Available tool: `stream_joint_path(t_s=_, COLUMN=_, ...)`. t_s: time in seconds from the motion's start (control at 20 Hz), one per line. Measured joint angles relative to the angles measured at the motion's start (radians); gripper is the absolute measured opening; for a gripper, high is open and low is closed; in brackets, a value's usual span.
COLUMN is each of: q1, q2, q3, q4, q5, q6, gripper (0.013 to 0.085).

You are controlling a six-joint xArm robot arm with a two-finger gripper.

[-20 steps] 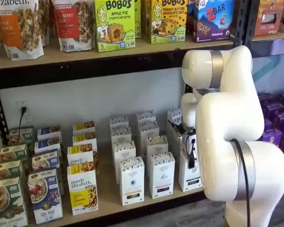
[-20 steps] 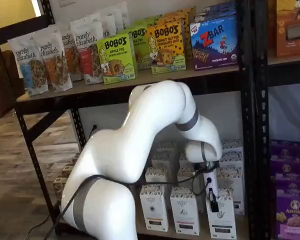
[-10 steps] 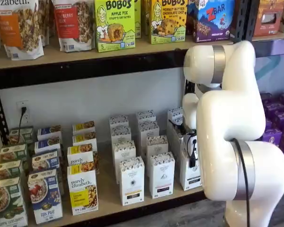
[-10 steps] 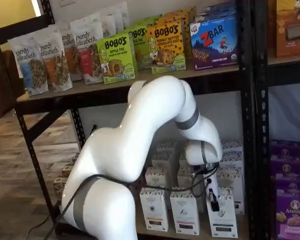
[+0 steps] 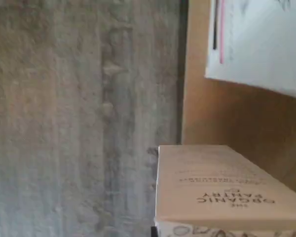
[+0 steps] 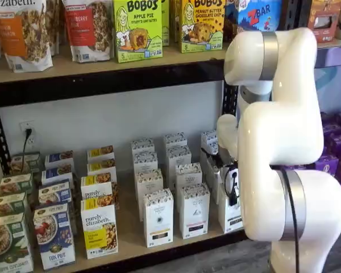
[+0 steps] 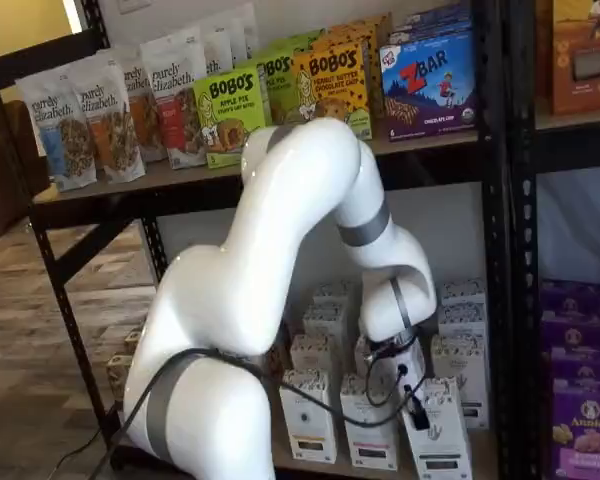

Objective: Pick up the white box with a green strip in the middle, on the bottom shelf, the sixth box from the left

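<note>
The white box (image 7: 436,440), a tall narrow carton with a speckled top band, leans out of the front row at the right end of the bottom shelf (image 6: 131,238). It also shows in a shelf view (image 6: 230,215). My gripper (image 7: 416,405) is shut on its upper part, with a black finger over the front face; it also shows in a shelf view (image 6: 233,192). In the wrist view the box (image 5: 227,187) is close up, printed "The Organic Pantry", beside the tan shelf board (image 5: 222,113).
Like white boxes (image 6: 158,217) (image 6: 194,209) stand in rows to the left. A "purely elizabeth" box (image 6: 99,227) and a blue cereal box (image 6: 54,236) stand further left. Purple boxes (image 7: 580,430) fill the neighbouring rack. My white arm (image 6: 284,170) hides the shelf's right end.
The arm's elbow has risen. The gripper has come forward and a little left with the white box, which now leans out of its row.
</note>
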Motion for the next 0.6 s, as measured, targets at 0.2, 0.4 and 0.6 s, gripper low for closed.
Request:
stream_joint_path(t_s=0.2, q1=0.005, q2=-0.118, q3=0.145, q4=0.035, q5=-0.008, q6=-0.023, gripper=0.0490)
stream_joint_path(t_s=0.4, q1=0.017, q2=-0.245, q3=0.272, q4=0.096, q5=0.022, q6=-0.069, gripper=0.0490)
stream_joint_path(t_s=0.6, q1=0.033, q2=-0.366, q3=0.375, q4=0.175, q5=0.048, q6=-0.130, gripper=0.0490)
